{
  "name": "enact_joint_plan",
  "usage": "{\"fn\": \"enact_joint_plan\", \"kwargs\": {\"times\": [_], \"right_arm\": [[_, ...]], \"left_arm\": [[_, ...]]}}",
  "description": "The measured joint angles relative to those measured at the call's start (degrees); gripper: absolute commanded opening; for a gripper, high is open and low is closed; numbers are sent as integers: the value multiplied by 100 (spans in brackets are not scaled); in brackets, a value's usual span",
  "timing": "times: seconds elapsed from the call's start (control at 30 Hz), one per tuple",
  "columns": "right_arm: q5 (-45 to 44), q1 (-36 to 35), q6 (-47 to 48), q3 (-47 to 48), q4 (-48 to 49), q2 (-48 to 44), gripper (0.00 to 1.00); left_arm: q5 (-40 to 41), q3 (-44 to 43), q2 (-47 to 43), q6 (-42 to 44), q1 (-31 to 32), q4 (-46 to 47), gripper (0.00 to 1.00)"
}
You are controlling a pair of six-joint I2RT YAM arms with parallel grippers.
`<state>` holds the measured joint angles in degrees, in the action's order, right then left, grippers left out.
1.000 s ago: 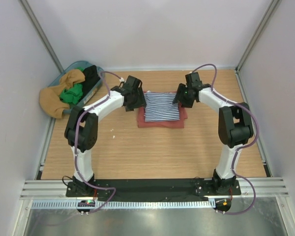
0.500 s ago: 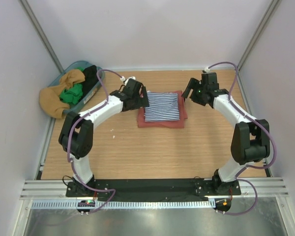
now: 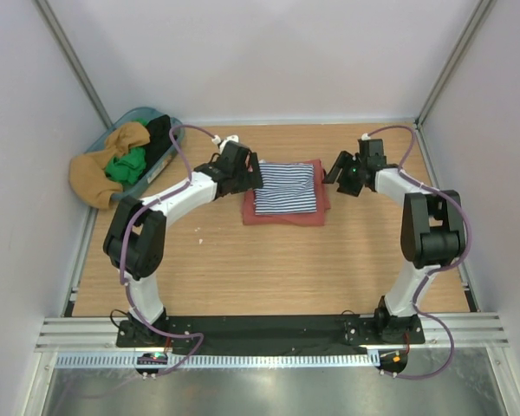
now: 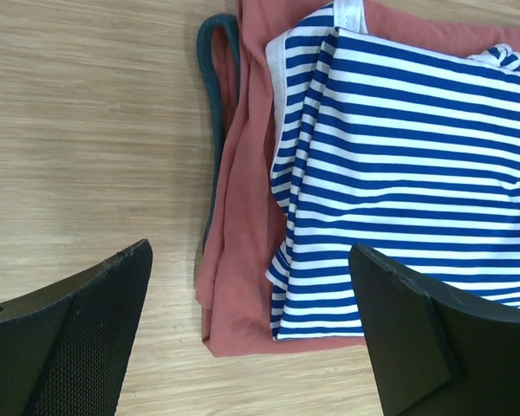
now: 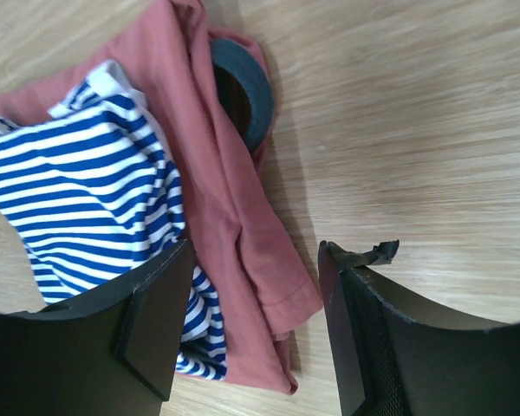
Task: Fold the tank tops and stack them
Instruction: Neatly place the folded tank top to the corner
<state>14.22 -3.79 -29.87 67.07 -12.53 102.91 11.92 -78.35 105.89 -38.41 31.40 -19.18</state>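
- At the far-left corner, a blue bin (image 3: 137,113) holds a heap of tan, green and dark cloth (image 3: 104,173), some of it hanging over the rim. It looks like laundry parked off to the side so the working area is free for folding.
- The left gripper (image 4: 251,251) hovers just beside the left edge of the pile. Its jaws are spread wide and hold nothing, a posture that suits a pile about to be moved.
- The striped tank top (image 3: 286,186) lies folded on top of the folded rust-red tank top (image 3: 282,217), on the far middle of the table (image 3: 269,269). Red shows along the left, near and right sides, so the smaller fold rests wholly on the larger one. A loop of navy trim (image 4: 218,87) pokes out at the left.
- The right gripper (image 5: 256,251) hangs just right of the pile with its jaws apart and empty, touching no cloth.
- With both tops folded, one on the other, the pile still has to be moved to the right.
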Motion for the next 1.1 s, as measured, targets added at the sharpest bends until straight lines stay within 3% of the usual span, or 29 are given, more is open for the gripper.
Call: {"fn": "enact_joint_plan", "kwargs": {"times": [0.2, 0.3, 0.4, 0.5, 0.6, 0.67, 0.9, 1.03, 1.1], "right_arm": [[186, -70, -24, 15, 74, 479, 65], [216, -114, -22, 98, 87, 673, 58], [260, -177, -9, 225, 136, 809, 44], [245, -254, 13, 297, 107, 876, 37], [238, -306, 70, 411, 13, 925, 10], [214, -330, 109, 509, -39, 960, 1], [98, -79, 28, 776, -293, 1029, 1], [63, 551, -212, 730, -291, 1019, 1], [-74, 1193, -417, 575, -186, 946, 1]], "left_arm": [[-4, 0, 0, 15, 0, 72, 95], [-17, -7, 0, 15, 0, 85, 94], [-44, -7, 0, 15, 0, 101, 94], [-55, -11, 0, 15, 0, 103, 94], [-55, -15, 0, 15, 0, 118, 94], [-55, -15, 0, 15, 0, 133, 94], [-59, -15, 0, 15, 0, 144, 93], [-120, -26, 0, 13, 0, 144, 93], [-164, -48, 2, 13, 0, 149, 93]]}}
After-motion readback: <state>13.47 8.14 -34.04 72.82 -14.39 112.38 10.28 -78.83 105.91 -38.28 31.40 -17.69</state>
